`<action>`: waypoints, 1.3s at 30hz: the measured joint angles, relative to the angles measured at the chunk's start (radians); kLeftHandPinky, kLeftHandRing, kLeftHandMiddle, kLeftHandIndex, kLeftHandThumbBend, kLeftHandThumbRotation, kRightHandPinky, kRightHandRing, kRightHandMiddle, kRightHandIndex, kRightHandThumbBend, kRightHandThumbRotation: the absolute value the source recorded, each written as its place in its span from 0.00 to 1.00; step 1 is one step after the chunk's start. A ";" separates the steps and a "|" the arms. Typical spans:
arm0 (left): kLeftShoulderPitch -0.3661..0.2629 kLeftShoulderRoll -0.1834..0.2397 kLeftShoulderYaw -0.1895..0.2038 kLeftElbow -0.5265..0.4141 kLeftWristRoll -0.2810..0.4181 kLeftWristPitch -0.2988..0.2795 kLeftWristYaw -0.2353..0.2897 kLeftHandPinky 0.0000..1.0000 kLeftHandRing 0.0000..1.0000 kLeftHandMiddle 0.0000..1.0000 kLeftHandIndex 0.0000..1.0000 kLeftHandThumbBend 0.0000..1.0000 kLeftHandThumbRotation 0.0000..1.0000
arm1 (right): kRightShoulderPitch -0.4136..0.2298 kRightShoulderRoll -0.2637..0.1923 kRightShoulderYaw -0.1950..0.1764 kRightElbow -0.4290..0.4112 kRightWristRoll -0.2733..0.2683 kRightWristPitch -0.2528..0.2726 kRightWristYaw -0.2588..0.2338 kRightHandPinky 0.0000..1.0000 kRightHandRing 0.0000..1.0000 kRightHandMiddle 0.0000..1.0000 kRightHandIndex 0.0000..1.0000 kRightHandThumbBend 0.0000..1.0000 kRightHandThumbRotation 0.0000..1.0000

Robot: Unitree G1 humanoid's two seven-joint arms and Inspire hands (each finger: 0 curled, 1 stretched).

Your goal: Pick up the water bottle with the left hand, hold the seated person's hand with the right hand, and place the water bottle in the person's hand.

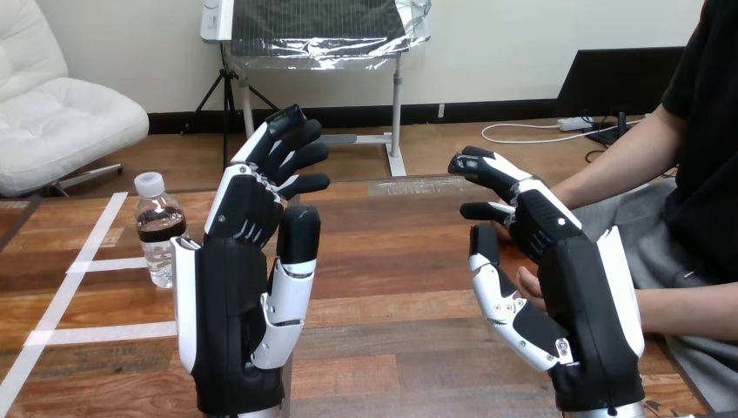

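Left hand (248,261) is hovering released, just beside the upright water bottle (159,228) on the bench (392,279). Right hand (570,270), fingers loose, is grasping nothing beside the person's hand (527,285). Risk: a sideways reach knocking the bottle over.

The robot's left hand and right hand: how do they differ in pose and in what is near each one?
The left hand stands upright with fingers pointing up; the right hand leans toward the view's left. The left hand is beside the water bottle; the right hand is in front of the person's hand, contact unclear. Both are open, fingers relaxed.
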 measured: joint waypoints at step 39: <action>0.027 0.044 0.046 -0.023 0.047 0.005 0.025 0.72 0.80 0.83 0.84 0.37 0.81 | 0.000 0.000 0.000 0.000 -0.004 0.002 0.000 0.71 0.85 0.86 0.76 0.02 0.00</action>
